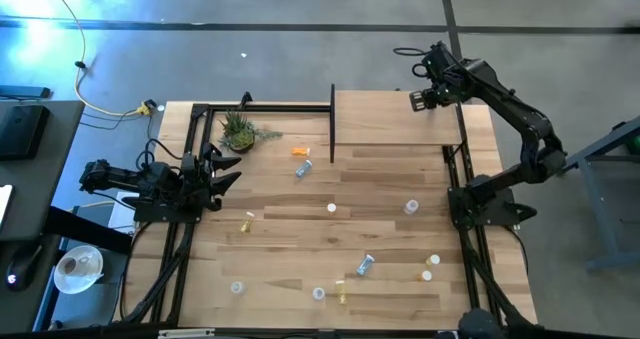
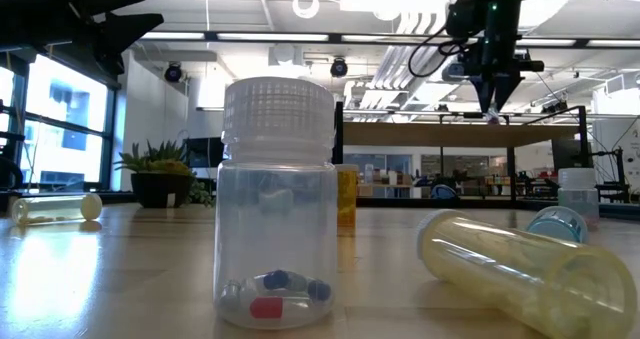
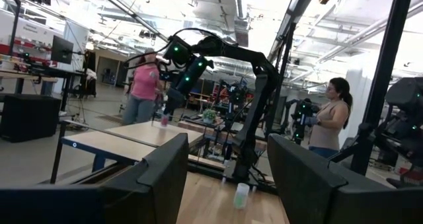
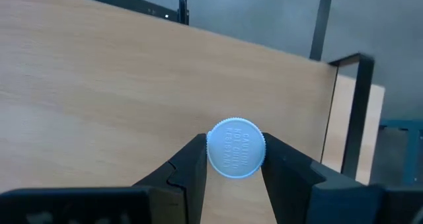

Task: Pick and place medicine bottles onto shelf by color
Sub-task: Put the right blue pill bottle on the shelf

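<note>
Over the far right of the shelf [image 1: 385,119], my right gripper [image 1: 418,100] is shut on a small medicine bottle with a pale ribbed cap [image 4: 236,148] and a pinkish body [image 3: 163,120]. The shelf is a pale board on a black frame [image 2: 440,134]. Several more bottles lie or stand scattered on the planked table, among them an orange one [image 1: 301,151], a pale blue one [image 1: 365,265] and a yellow one [image 1: 247,221]. At the table's left edge my left gripper [image 1: 228,169] is parked, open and holding nothing. My right gripper pinches the bottle between its two fingers [image 4: 188,168], on opposite sides just at or under the cap [image 4: 236,148]. The fingers come steeply from above. The bottle stands upright close over the shelf board; I cannot tell whether its bottom touches the board.
A small potted plant [image 1: 240,131] stands at the far left of the table. The shelf's black upright [image 1: 332,124] marks its left end. In the low view a clear bottle [image 2: 278,209] stands close up and a yellowish one [image 2: 510,264] lies beside it. People stand beyond the table [image 3: 142,92].
</note>
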Available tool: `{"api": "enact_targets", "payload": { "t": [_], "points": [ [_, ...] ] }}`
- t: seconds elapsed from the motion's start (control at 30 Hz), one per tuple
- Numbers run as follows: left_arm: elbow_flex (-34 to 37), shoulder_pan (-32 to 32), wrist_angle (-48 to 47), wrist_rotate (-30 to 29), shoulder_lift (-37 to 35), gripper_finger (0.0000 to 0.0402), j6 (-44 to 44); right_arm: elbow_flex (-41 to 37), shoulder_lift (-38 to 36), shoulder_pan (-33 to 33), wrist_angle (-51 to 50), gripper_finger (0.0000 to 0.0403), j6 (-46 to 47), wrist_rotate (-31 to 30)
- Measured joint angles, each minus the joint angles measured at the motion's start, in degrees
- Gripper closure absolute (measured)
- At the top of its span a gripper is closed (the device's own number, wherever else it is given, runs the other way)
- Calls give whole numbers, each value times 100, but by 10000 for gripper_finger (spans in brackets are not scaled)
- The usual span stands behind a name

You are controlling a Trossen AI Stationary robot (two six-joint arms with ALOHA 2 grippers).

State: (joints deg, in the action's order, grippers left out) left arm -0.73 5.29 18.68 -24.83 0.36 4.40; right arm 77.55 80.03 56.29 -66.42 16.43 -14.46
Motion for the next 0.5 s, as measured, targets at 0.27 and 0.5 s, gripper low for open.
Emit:
{"api": "enact_targets", "payload": {
  "t": [0.27,0.5],
  "points": [
    [0,0,0,-1,0,204,-4,-4,0,0,183,282,16,44],
    [0,1,1,-1,0,204,-2,-6,0,-2,636,282,70,518]
  ]
}}
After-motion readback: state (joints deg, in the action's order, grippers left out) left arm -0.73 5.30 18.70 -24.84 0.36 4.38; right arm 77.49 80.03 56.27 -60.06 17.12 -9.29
